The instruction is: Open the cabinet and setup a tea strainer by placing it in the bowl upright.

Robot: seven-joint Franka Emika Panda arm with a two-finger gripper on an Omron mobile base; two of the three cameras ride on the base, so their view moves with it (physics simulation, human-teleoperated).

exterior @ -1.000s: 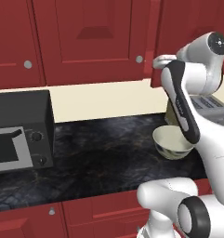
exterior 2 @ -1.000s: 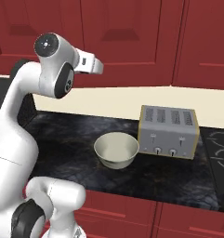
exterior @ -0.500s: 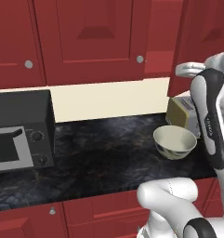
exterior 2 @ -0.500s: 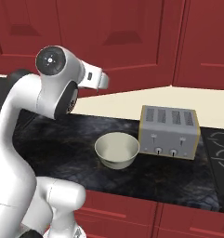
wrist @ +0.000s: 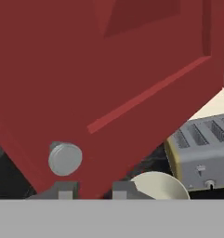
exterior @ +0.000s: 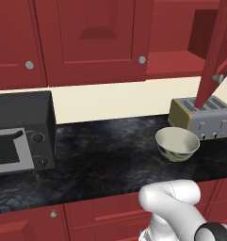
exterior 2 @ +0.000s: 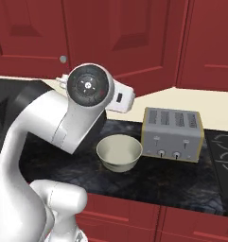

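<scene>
You have the dark red wall cabinet (exterior: 181, 47) with its right-hand raised-panel door (exterior: 218, 47) swung out over the counter, and in the left base view the plain red shelf (exterior: 176, 63) shows inside the opening; you cannot make out a tea strainer on the part of the shelf that shows. The left door, with its small round silver knob (exterior: 142, 60), is shut.

In the hand view the open door's panel (wrist: 108, 83) slants across the frame, its own round silver knob (wrist: 65, 158) sitting just above the left fingertip of the two-finger gripper (wrist: 92, 189). The dark fingertips (wrist: 65, 189) stand a little apart with the lower edge of the door running down between them; you cannot tell whether they pinch the edge or merely flank it.

The round cream bowl (exterior: 177, 143) rests upright on the black marbled counter (exterior: 101, 150), just beside the silver four-slot toaster (exterior: 202, 116) but apart from it. The black microwave (exterior: 20, 132) stands well apart at the counter's left end. No brand, label or lettering is legible on the toaster, the microwave or the cabinet doors.
</scene>
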